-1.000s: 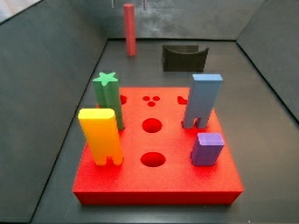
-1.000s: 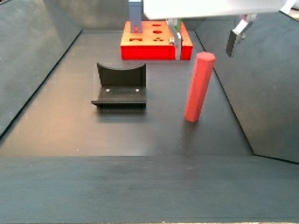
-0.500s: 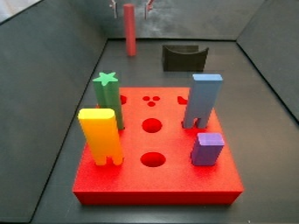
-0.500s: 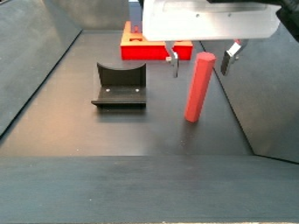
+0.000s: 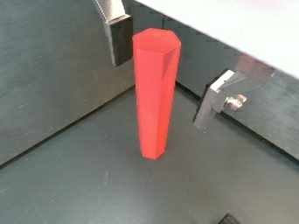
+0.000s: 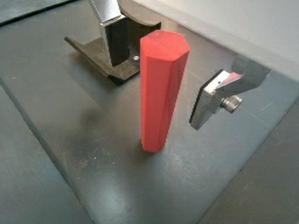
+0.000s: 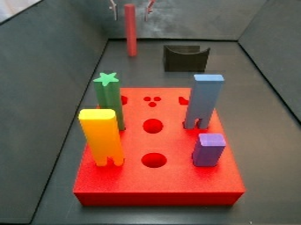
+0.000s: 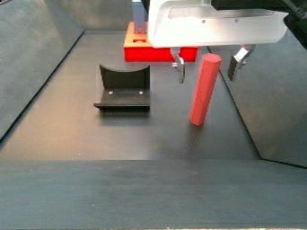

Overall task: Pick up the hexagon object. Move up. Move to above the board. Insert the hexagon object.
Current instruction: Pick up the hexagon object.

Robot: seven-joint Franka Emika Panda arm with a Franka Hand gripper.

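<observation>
The hexagon object (image 5: 155, 96) is a slim red prism standing upright on the dark floor; it shows in both wrist views (image 6: 160, 92) and both side views (image 7: 130, 32) (image 8: 204, 88). My gripper (image 5: 167, 79) is open and straddles its upper part, with one finger (image 5: 118, 35) on one side and the other finger (image 5: 215, 98) apart on the other side. Neither pad touches it. The gripper also shows in a side view (image 8: 206, 59). The board (image 7: 159, 180) is a red slab far from the gripper.
The board bears a yellow block peg (image 7: 102, 135), a green star-topped peg (image 7: 108, 96), a tall blue peg (image 7: 205, 99) and a short purple peg (image 7: 209, 149). The fixture (image 8: 122, 88) stands on the floor beside the hexagon object. Grey walls enclose the floor.
My gripper has come down around the top of the hexagon object over the last second. The object has not moved.
</observation>
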